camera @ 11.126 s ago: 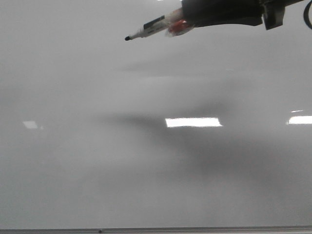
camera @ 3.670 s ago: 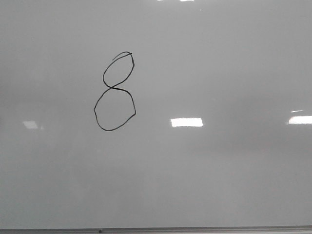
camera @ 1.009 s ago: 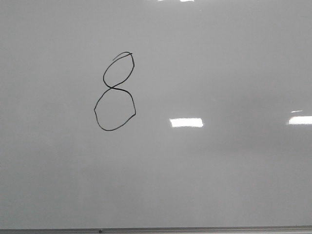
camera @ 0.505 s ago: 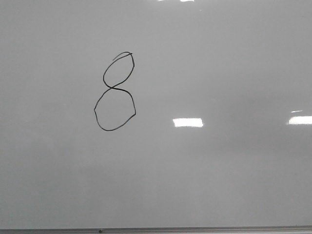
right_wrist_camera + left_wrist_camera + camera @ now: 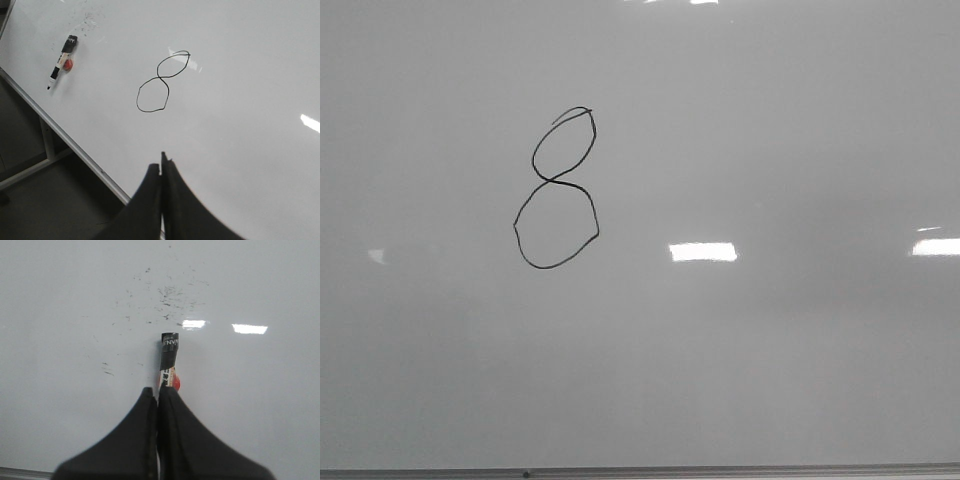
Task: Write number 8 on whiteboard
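8 sitting finished on board, ahead of right gripper; both grippers closed, empty

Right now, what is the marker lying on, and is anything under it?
The marker lies flat on the whiteboard, apart from the number 8. Faint ink specks dot the board near its end. The strip directly beneath it is covered. Both claws, left claw and right claw, look shut and empty.
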### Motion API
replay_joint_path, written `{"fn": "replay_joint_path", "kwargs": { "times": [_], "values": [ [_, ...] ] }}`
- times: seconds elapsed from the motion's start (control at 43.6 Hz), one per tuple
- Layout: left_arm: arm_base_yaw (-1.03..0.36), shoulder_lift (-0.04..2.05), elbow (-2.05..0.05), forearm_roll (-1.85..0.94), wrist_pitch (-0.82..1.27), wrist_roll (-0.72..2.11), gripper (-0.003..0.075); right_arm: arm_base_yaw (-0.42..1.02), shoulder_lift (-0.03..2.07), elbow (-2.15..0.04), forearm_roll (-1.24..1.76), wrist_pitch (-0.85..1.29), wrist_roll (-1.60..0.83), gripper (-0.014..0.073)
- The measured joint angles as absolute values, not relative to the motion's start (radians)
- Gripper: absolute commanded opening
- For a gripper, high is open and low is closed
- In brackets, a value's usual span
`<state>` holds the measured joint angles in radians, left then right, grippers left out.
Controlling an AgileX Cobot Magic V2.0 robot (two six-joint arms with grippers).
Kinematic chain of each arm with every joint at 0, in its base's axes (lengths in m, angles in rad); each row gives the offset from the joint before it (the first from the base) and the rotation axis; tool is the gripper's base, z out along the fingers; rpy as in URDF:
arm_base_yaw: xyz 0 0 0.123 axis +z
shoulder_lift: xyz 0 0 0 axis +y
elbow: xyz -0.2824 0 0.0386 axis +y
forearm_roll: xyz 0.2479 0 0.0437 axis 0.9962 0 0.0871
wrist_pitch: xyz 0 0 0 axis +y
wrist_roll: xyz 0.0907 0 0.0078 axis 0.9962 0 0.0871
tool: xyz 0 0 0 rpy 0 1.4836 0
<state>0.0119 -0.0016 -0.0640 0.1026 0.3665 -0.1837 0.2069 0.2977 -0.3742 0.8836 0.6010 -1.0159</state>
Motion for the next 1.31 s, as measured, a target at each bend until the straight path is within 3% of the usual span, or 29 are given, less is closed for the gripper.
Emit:
{"fn": "replay_joint_path", "kwargs": {
  "times": [0.413, 1.308],
  "values": [
    [0.02, -0.006, 0.007, 0.055, 0.258, -0.14, -0.0021, 0.205, 0.296, -0.374, 0.884, 0.601, -1.016, -0.006],
    [0.02, -0.006, 0.007, 0.051, 0.246, -0.117, -0.0021, 0.205, 0.296, -0.374, 0.884, 0.609, -1.014, -0.006]
  ]
}}
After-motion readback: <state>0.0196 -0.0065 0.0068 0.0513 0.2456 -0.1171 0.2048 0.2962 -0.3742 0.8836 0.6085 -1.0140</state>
